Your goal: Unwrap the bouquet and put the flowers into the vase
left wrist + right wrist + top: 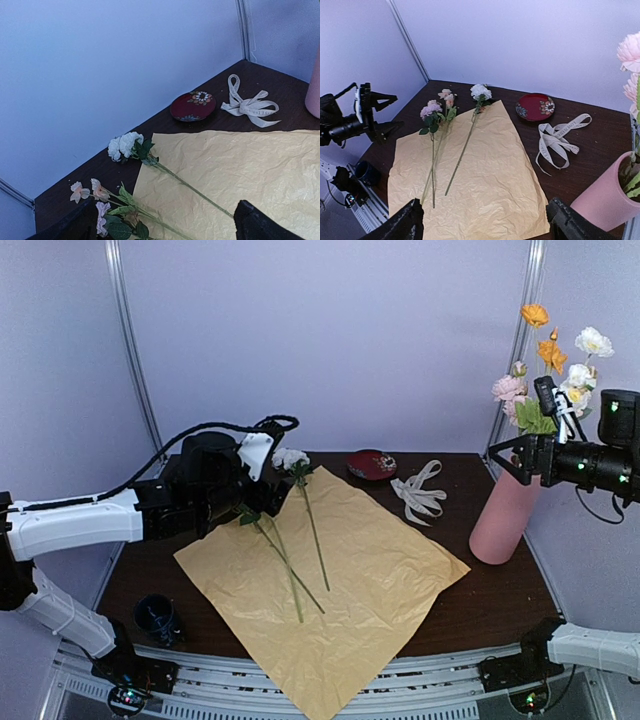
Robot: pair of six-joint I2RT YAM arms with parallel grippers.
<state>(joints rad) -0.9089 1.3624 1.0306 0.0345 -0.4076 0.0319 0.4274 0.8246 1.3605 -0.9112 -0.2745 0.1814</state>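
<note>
Jaws on the left arm [80,520] stand wide apart over the far-left corner of the paper [380,580], with nothing between them. Those on the right arm [600,465] are spread too, near the stems in the vase [505,515], which stands on the bench right of the paper.

Left wrist view: a white flower [125,145] overhangs the paper's far edge. The dish [193,106] and ribbon [250,106] lie beyond the paper.

Right wrist view: three flowers [461,150] lie on the paper. The ribbon's lettering is too small to read.
</note>
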